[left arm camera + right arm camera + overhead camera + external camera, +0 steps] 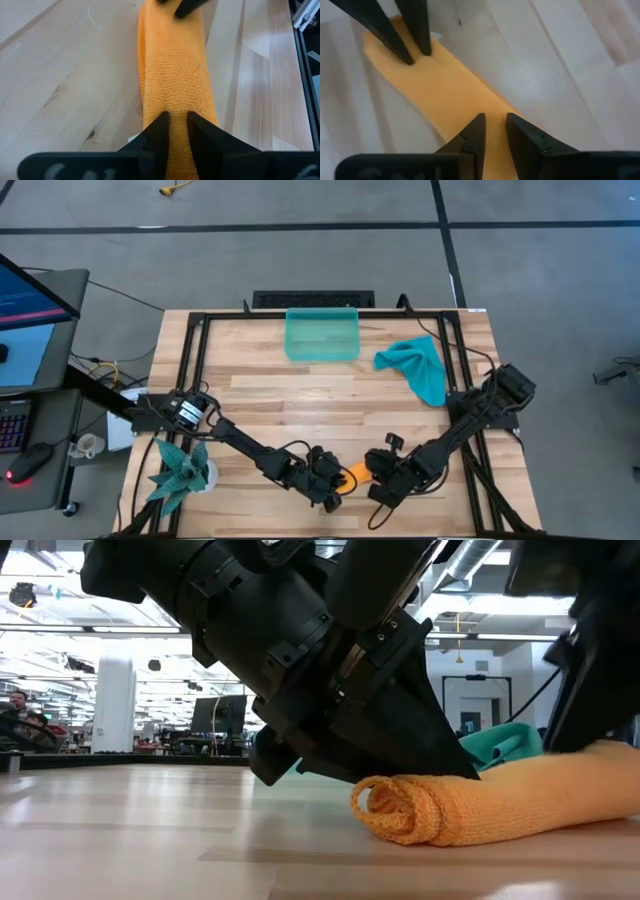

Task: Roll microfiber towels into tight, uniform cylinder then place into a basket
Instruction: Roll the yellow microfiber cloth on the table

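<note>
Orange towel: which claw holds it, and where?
Left claw pinches one end of the rolled orange towel, right claw moves just above it.

Your orange microfiber towel point(500, 802) lies rolled into a long, loose cylinder near the table's front edge, its coiled end visible from the low view. Its nubby surface is pinched at one end. Your teal-blue towel point(418, 366) sits crumpled, unrolled, toward the table's far right, just beside the basket. Your basket point(322, 335), a translucent sea-green bin with low walls, stands at the far middle edge.
</note>
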